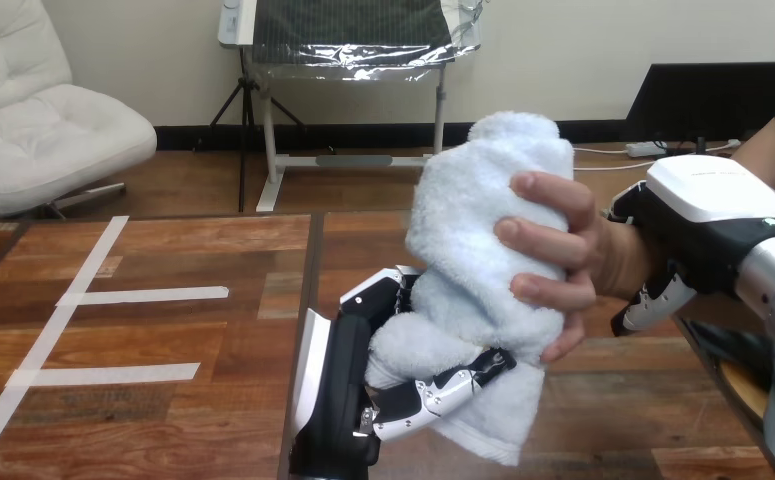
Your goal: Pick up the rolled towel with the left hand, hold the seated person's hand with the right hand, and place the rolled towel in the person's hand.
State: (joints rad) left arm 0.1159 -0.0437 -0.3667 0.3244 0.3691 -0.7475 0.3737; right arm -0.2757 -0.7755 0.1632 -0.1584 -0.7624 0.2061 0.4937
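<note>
A white rolled towel stands upright in mid-air at the view's centre. My left hand is shut on its lower part, with fingers wrapped round the front. The person's hand comes in from the right and grips the towel's upper half with curled fingers. My right hand sits over the person's wrist, its fingers hanging down below it.
The wooden table carries strips of white tape on its left half. A dark seam runs between two table boards.
</note>
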